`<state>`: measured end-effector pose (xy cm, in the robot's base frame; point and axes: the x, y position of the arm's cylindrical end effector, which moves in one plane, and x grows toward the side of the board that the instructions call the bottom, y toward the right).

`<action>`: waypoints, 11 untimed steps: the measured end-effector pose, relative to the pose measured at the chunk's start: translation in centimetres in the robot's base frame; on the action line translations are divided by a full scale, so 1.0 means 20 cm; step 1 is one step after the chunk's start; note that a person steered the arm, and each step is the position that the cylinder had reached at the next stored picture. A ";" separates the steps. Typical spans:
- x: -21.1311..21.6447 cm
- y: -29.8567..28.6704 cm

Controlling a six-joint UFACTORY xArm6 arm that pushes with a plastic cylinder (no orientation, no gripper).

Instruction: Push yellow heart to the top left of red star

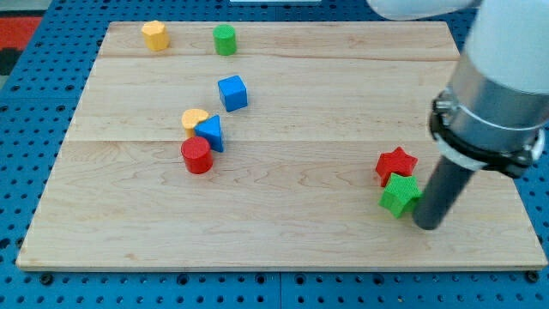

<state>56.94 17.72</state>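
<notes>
My tip point(426, 225) rests at the view's lower right, just beside the green star point(399, 195), which sits touching the red star point(395, 163) from below. There is no gripper on this arm, only the dark rod, so nothing is spread or pinched. The yellow heart point(194, 118) lies well apart, left of centre on the wooden surface point(343, 86), crowded against the blue triangle point(210, 133) with the red cylinder point(196, 155) just beneath the pair. A blue cube point(232, 93) stands a little above them; a yellow block point(155, 35) and green cylinder point(225, 39) sit near the view's top edge. The push appears not yet begun: the next move likely calls for travelling across to the heart's left side, then driving it rightward without dragging its neighbours, stopping above and left of the red star.
</notes>
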 end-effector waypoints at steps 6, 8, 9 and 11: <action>-0.78 -1.62; -0.66 -0.81; -0.67 -0.81; -0.77 -0.74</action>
